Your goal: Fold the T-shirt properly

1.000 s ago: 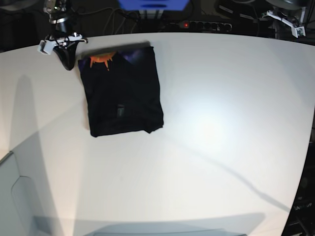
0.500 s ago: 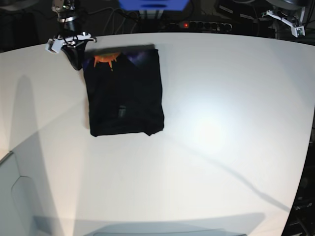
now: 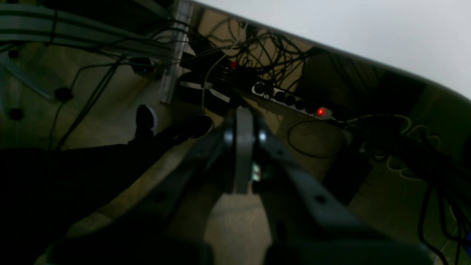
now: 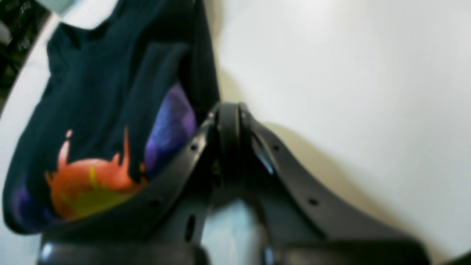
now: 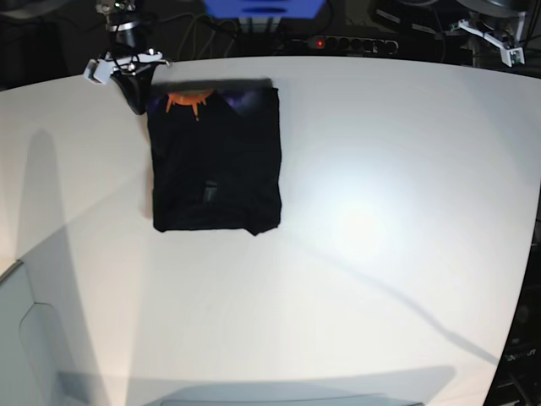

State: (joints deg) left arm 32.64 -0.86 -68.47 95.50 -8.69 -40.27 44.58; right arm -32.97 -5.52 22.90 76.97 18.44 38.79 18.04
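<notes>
The black T-shirt (image 5: 215, 161) lies folded into a rectangle on the white table (image 5: 389, 169), at the back left. Its orange print (image 5: 188, 99) and a purple patch show along the far edge. My right gripper (image 5: 139, 101) is at the shirt's far left corner, its jaws closed. In the right wrist view the closed gripper (image 4: 228, 110) meets the edge of the T-shirt (image 4: 110, 95), beside the orange print (image 4: 92, 184). My left gripper (image 5: 499, 41) hangs beyond the table's far right edge. In the left wrist view it (image 3: 243, 121) is shut and empty above the floor.
A power strip with a red light (image 5: 355, 42) and tangled cables (image 3: 272, 55) lie on the floor behind the table. A pale grey object (image 5: 25, 338) sits at the front left corner. The table's far edge runs close behind the shirt.
My right gripper has moved right and toward the back, and the shirt's far left corner has shifted with it, turning the shirt squarer to the table. The left arm has not moved.
</notes>
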